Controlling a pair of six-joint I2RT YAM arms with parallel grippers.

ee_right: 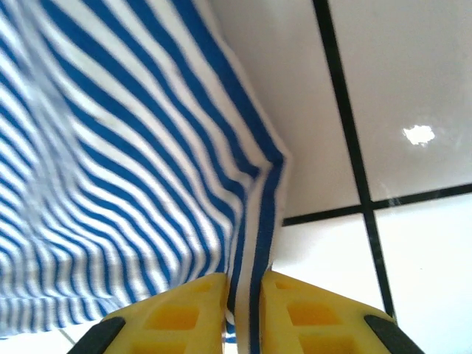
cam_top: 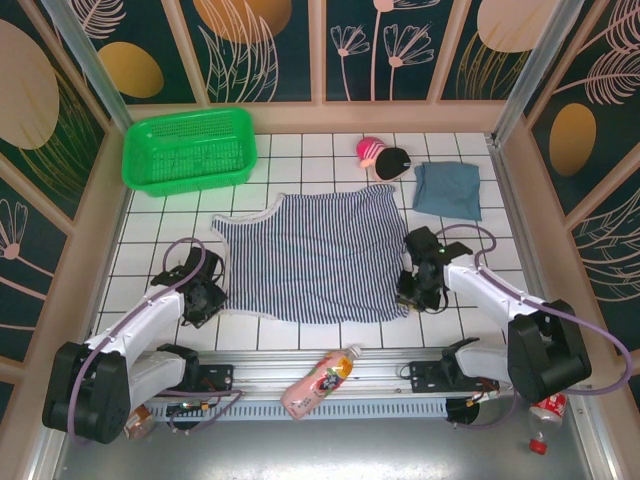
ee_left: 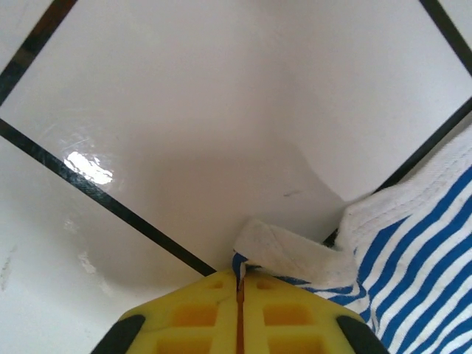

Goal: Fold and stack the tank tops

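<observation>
Claws (ee_left: 240, 284) (ee_right: 243, 295) pinch thin, soft striped tank top (cam_top: 315, 255) on glossy tiles (cam_top: 300, 145).

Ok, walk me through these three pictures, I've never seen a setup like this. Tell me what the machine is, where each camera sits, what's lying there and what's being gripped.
These are two robot arms bolted at the near edge of a white tiled table. The wide picture looks down from above and behind them; the other two come from a camera on each wrist, with yellow fingers at the bottom.

On the table lie a striped tank top spread flat, a folded blue-grey tank top, a green basket and a small pink-and-black toy. A pink bottle rests on the rail in front.

The left end effector is shut on a white-edged corner of the striped top. The right end effector pinches its opposite edge.
</observation>
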